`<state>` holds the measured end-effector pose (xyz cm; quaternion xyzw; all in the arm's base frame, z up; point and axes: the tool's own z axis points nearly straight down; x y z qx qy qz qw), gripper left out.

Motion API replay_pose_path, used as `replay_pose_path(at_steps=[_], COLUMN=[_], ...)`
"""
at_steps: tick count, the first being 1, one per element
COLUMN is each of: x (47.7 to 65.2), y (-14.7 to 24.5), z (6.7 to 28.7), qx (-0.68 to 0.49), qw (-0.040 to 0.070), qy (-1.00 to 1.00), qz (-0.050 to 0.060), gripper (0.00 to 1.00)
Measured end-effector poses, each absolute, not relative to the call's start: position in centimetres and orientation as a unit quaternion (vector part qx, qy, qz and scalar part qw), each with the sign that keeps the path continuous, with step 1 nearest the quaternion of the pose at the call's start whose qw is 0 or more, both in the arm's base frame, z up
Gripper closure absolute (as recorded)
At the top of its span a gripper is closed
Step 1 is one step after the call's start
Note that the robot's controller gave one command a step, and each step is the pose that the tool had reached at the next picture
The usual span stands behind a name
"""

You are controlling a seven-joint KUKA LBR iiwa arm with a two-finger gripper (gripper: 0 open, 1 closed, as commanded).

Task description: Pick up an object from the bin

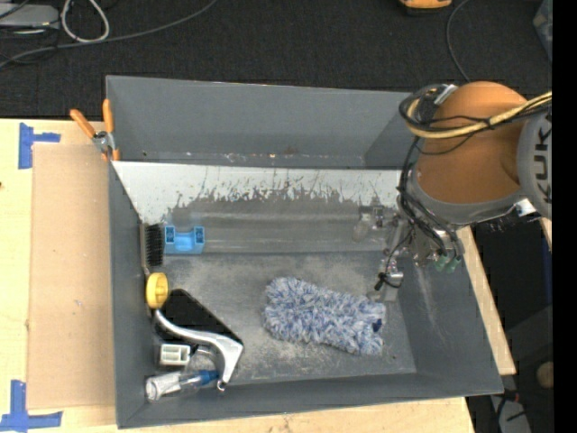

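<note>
Gripper (389, 280) near right end, fluffy blue mitt (317, 312).

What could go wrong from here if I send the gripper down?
1. The gripper hangs by the right end of the fluffy blue-and-white chenille mitt; a straight descent may catch only loose pile and slip.
2. The right wall of the bin lies close by; the wrist might nudge it.

The far-right corner of the bin (252, 120) is hidden by the arm's orange cover (469, 152), itself cut off at the right edge. By the near-left corner a black flat object (191, 312) is partly covered by a white handle (206, 339); its kind cannot be told.
</note>
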<state>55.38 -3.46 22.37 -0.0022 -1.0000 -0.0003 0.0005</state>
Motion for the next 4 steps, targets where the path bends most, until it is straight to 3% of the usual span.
replay_pose_path(at_steps=[1,2,3,4], x=[54.7,54.0,54.7,55.7], y=[-2.7,-2.3,-3.4,-4.8], z=[14.0,10.3,12.4,6.7], qx=[0.006,0.008,-0.002,-0.003], qw=[-0.001,0.002,0.000,0.004], qy=[-1.000,-1.000,-1.000,-1.000], qz=[0.000,-0.001,-0.001,-0.002], gripper=[0.00,0.00,0.00,0.00])
